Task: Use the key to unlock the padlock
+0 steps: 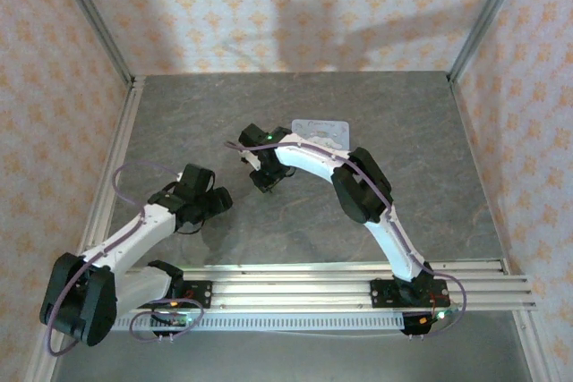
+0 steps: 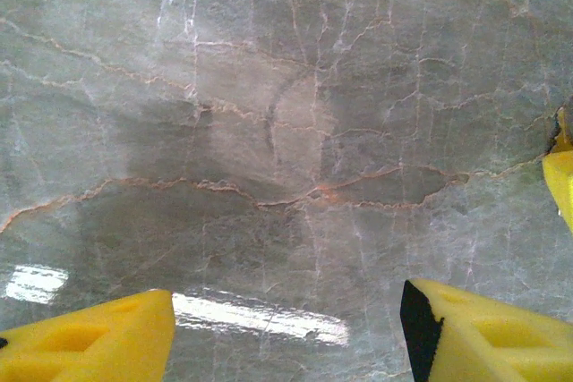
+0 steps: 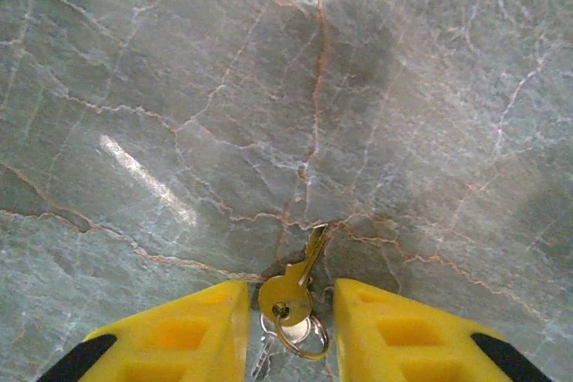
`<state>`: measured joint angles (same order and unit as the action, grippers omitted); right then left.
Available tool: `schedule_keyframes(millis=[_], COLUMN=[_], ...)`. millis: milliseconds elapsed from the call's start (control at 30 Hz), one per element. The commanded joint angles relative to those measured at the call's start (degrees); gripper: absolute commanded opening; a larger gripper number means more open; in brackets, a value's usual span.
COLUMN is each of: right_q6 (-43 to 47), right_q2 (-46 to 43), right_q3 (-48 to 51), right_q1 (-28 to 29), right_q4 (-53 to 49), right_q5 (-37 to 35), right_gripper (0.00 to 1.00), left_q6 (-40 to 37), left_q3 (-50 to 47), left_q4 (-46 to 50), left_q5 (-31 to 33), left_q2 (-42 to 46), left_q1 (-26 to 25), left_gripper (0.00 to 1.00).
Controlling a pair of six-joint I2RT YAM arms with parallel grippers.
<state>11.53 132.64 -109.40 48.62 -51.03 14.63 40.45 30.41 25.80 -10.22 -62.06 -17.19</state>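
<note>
A brass key [image 3: 293, 285] lies flat on the marble table, its blade pointing away from the wrist. A ring [image 3: 302, 335] joins it to a second, silver key [image 3: 265, 355]. My right gripper [image 3: 290, 291] is down at the table, open, with one yellow finger [image 3: 192, 333] on each side of the key's head. The left finger is at or very near the head. My left gripper [image 2: 286, 310] hovers open over bare marble with nothing between its fingers [image 2: 98, 337]. From above, the left gripper [image 1: 215, 201] sits left of the right gripper [image 1: 262, 181]. The padlock is out of view.
A pale blue printed tin [image 1: 320, 131] lies just behind the right arm's wrist. A yellow finger tip [image 2: 560, 181] shows at the right edge of the left wrist view. Patterned walls enclose the table [image 1: 179, 123] on three sides, and an aluminium rail [image 1: 304, 284] runs along the front.
</note>
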Motion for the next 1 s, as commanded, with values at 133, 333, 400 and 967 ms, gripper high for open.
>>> schedule_keyframes(millis=[133,333,400,967], right_q6=[0.8,1.3,1.8,-1.9], right_q2=[-2.5,-4.3,-5.2,-13.4], right_q3=[5.1,7.3,8.3,16.1], right_q1=[0.8,0.8,0.8,-3.3], right_q4=[-0.3,1.8,2.8,14.6], right_q5=[-1.6,-2.3,-2.8,8.7], right_gripper=[0.12,0.01,0.0,0.0], left_q6=[-1.4,-0.7,-0.1,-0.9], left_q3=[1.5,2.1,1.8,-1.5], left_q4=[2.4,2.7,2.9,0.0], left_q5=[-0.6,-0.7,-0.3,-2.9], left_q2=[1.3,3.2,3.6,8.1], left_q1=[0.4,0.4,0.4,0.5], left_gripper=[0.68,0.68,0.68,0.68])
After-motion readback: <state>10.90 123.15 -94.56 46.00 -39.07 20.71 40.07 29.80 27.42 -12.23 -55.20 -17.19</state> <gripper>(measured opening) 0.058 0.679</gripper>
